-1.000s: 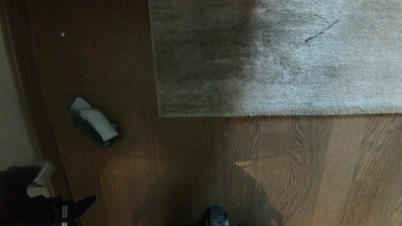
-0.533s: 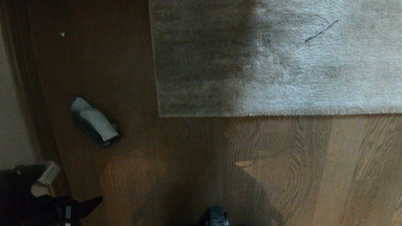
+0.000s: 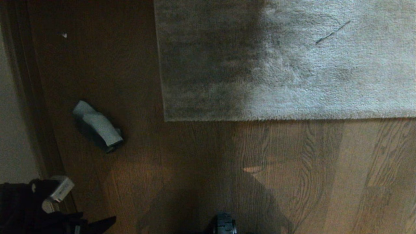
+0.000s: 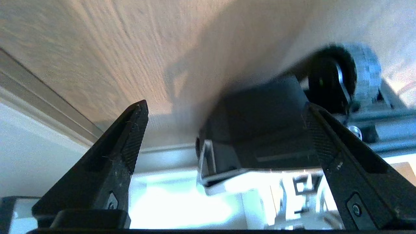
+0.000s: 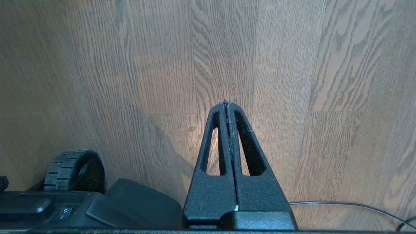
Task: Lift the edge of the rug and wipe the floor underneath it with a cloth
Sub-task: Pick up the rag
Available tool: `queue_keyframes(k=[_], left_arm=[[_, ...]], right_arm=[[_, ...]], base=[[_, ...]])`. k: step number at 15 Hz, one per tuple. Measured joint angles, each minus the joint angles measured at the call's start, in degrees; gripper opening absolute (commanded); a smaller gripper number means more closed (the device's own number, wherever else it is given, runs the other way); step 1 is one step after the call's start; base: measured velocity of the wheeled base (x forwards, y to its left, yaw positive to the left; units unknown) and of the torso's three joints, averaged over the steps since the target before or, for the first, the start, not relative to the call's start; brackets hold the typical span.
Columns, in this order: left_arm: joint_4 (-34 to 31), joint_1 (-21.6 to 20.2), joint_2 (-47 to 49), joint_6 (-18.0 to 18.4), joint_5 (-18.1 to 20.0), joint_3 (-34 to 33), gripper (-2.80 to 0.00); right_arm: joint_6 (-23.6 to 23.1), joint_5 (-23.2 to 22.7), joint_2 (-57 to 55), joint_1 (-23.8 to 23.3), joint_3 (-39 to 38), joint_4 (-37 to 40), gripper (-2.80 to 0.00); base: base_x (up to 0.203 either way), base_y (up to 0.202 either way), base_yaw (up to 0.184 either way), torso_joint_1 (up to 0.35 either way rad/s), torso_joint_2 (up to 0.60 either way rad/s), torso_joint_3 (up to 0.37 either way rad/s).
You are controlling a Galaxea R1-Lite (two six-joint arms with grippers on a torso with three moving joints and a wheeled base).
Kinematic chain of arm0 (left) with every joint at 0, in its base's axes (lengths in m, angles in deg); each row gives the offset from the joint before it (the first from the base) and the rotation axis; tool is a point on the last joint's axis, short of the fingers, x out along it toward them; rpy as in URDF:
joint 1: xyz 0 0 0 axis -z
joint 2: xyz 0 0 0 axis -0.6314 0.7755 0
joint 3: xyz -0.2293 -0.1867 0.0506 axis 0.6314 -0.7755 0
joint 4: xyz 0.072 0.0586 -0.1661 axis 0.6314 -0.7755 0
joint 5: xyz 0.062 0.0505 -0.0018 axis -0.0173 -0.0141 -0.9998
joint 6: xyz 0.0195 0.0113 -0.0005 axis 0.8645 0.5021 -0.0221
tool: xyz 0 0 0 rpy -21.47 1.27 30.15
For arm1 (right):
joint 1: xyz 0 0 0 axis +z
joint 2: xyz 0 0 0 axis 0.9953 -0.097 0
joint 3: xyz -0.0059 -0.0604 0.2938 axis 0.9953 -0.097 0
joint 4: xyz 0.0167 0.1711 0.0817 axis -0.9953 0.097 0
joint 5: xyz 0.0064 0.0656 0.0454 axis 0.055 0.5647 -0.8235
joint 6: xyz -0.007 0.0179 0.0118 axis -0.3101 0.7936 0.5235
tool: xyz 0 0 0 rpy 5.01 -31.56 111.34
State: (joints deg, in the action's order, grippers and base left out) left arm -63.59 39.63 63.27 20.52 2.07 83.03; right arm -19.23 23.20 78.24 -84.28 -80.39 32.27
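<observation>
The grey-beige rug lies flat across the far part of the head view. Its rug edge (image 3: pixel 260 118) runs straight to a square corner (image 3: pixel 166 119). Brown wood-grain floor (image 3: pixel 292 169) fills the space around it. The cloth (image 3: pixel 97 126), a small crumpled grey-blue rag, lies on the floor left of the corner, and nothing touches it. My left arm (image 3: pixel 29 208) is at the near left, well short of the cloth. The left gripper (image 4: pixel 225 105) is open and empty. My right gripper (image 5: pixel 226 104) is shut and empty, pointing at bare floor.
A pale wall and dark skirting (image 3: pixel 19 113) run along the left side, close to the cloth. The robot's base (image 3: pixel 224 224) and a wheel (image 5: pixel 70 169) sit at the near edge. A thin cable (image 5: pixel 341 204) lies on the floor near the right gripper.
My left arm has shifted a little to the right and toward the near edge of the head view. The cloth and rug have not moved.
</observation>
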Motion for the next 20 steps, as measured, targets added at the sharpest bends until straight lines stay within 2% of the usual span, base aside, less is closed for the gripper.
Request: queue_keyframes(k=[20], left_arm=[[0.5, 9.6, 2.9, -0.7, -0.1, -0.1, 0.00]], right_arm=[[0.0, 0.0, 0.0, 0.0, 0.0, 0.0, -2.80]], base=[[0.000, 0.000, 0.000, 0.000, 0.00, 0.000]])
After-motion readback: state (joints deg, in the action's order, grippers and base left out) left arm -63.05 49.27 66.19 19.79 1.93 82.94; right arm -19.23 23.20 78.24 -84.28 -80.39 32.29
